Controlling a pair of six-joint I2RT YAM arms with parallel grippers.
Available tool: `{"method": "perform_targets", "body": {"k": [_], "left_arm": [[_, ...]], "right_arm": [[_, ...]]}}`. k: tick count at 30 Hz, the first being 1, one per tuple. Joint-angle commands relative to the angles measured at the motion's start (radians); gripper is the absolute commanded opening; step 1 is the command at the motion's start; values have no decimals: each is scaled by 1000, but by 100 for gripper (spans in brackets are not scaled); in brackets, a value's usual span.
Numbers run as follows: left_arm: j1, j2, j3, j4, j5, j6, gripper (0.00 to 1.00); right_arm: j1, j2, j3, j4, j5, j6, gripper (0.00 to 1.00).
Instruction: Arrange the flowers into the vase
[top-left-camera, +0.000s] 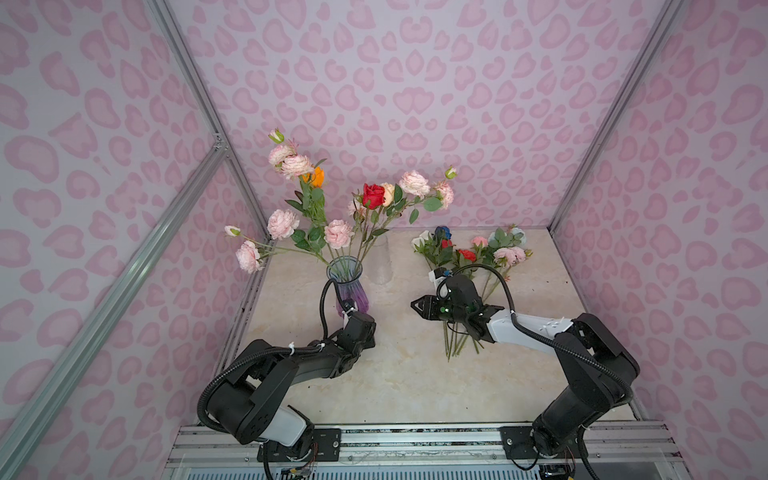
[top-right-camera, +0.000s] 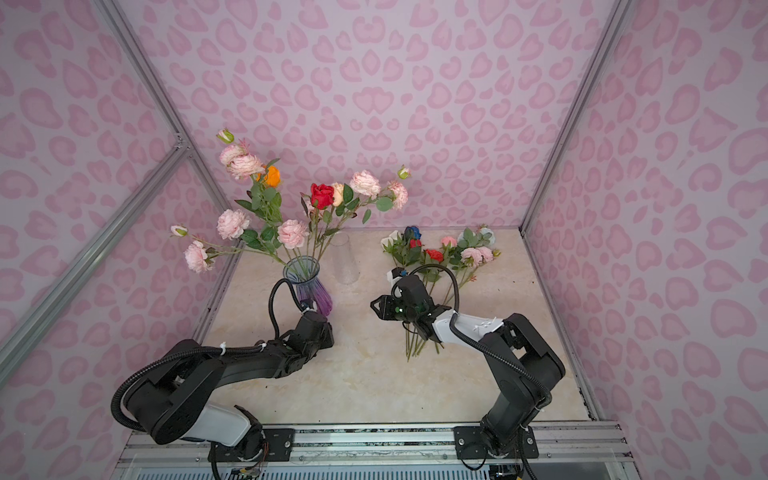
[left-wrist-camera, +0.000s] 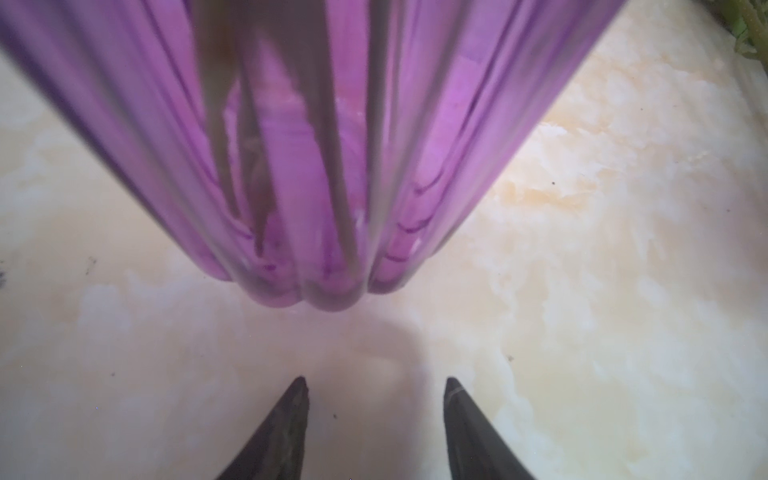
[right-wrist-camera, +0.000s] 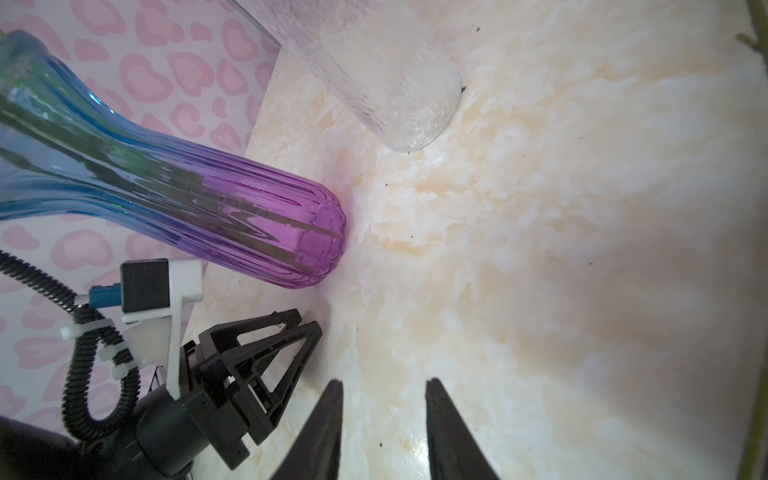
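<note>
1 purple vase (top-left-camera: 352, 289) w/ flowers (top-left-camera: 338, 234), 1 clear vase (top-left-camera: 381, 262), 1 loose pile (top-left-camera: 468, 256).

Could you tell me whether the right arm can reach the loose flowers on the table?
Likely yes: the right hand is open and empty, and the loose flowers lie uncovered right under that arm.

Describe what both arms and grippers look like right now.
Both match: the left arm and right arm are black with one white link each. A ribbed black cable loops along each; white zip ties bind the left one. The left gripper and right gripper have tapered, black, pointed fingers. Each wrist carries a white camera bracket with a blue plug.
</note>
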Motion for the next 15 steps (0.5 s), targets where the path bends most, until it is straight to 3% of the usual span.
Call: {"method": "perform_targets", "body": {"k": [1, 15], "left_arm": [[11, 15, 3, 30, -21, -25, 54], [69, 101, 56, 43, -30, -75, 55]], "right_arm": [[-1, -3, -8, 4, -1, -6, 35], [-3, -49, -33, -16, 14, -27, 35]]}}
